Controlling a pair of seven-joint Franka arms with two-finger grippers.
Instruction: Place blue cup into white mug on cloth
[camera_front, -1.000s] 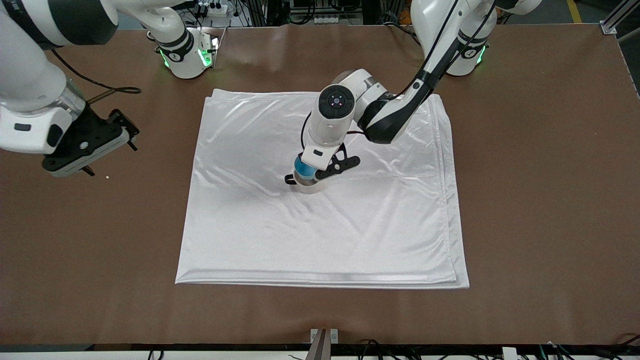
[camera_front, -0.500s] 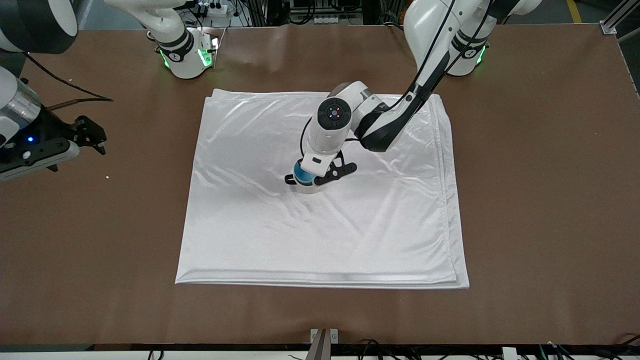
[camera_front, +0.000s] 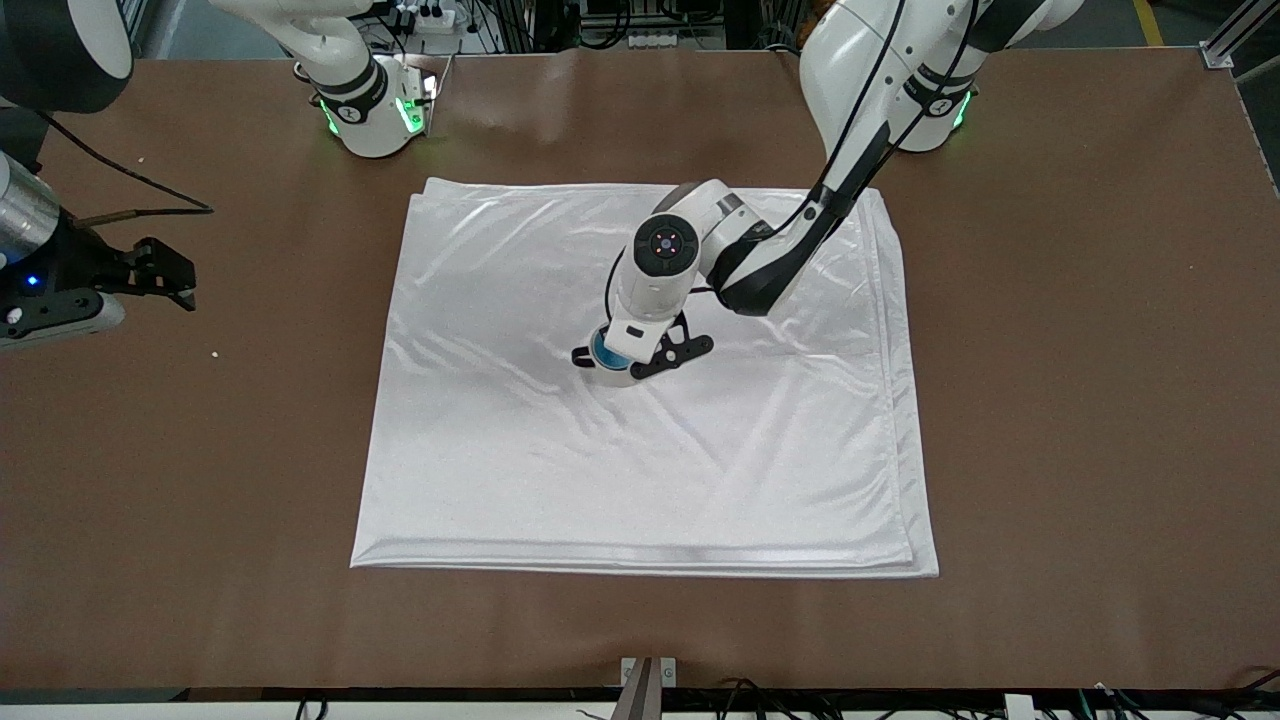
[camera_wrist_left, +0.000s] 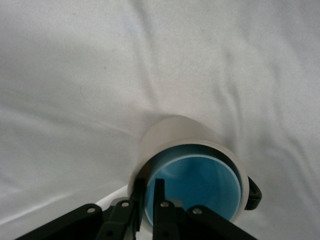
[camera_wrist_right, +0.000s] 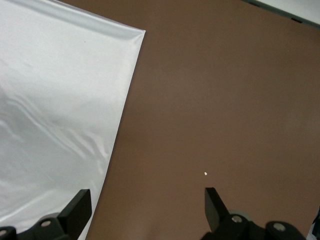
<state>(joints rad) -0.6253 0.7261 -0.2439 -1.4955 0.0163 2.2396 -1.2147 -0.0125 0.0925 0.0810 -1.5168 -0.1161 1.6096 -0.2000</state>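
The white mug (camera_front: 618, 376) stands near the middle of the cloth (camera_front: 640, 480), its black handle (camera_wrist_left: 254, 195) to one side. The blue cup (camera_front: 606, 350) sits inside the mug, its rim about level with the mug's rim. My left gripper (camera_front: 640, 358) is just above the mug and shut on the blue cup's wall, one finger inside the cup and one outside. In the left wrist view the blue cup (camera_wrist_left: 200, 185) fills the mug (camera_wrist_left: 175, 132) and the gripper (camera_wrist_left: 149, 192) pinches its rim. My right gripper (camera_front: 160, 272) is open and empty over bare table.
The brown table (camera_front: 1080, 400) surrounds the cloth. A small white speck (camera_front: 215, 353) lies on the table beside the cloth, toward the right arm's end; it also shows in the right wrist view (camera_wrist_right: 206, 174), with the cloth's corner (camera_wrist_right: 50, 100).
My left gripper has lowered the blue cup down into the white mug. My right arm has pulled away from the cloth toward its end of the table.
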